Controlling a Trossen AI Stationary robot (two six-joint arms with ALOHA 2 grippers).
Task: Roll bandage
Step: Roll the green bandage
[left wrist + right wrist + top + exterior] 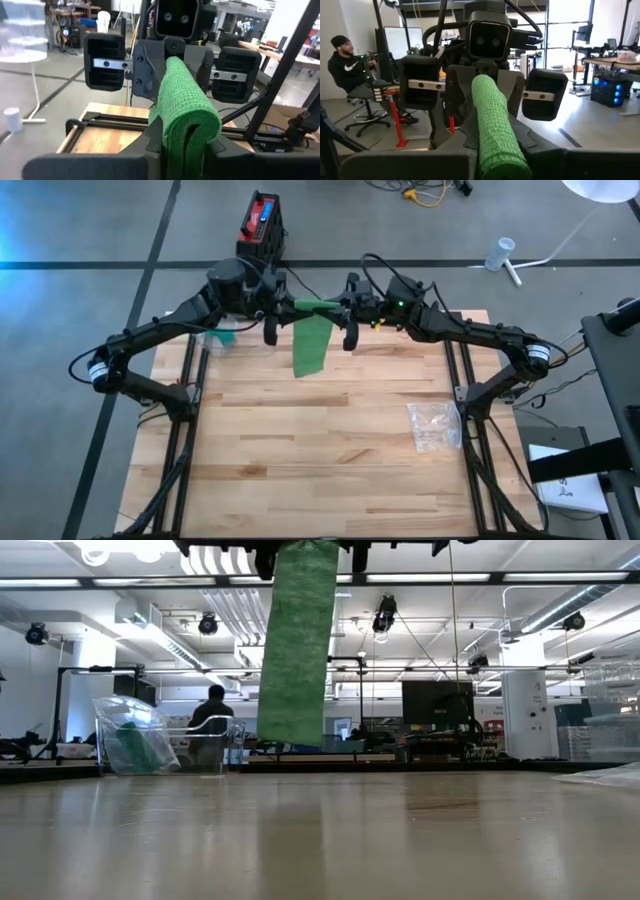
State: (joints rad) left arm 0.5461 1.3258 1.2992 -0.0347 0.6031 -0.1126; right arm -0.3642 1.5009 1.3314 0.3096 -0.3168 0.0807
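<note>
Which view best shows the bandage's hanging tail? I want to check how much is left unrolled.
The low view: the green bandage hangs full-length above the table. The high view foreshortens the strip; both wrist views show only the rolled part between the hands.

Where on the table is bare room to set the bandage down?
Bare wood fills the table centre and near edge, between the plastic bag and the left side. Crowded: the far edge, where both grippers hold the green bandage, beside a clear container.

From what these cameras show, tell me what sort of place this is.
Probably a robotics lab or workshop: a wooden table on a concrete floor, monitors and equipment racks under fluorescent ceiling lights, and a person seated at a workstation.
</note>
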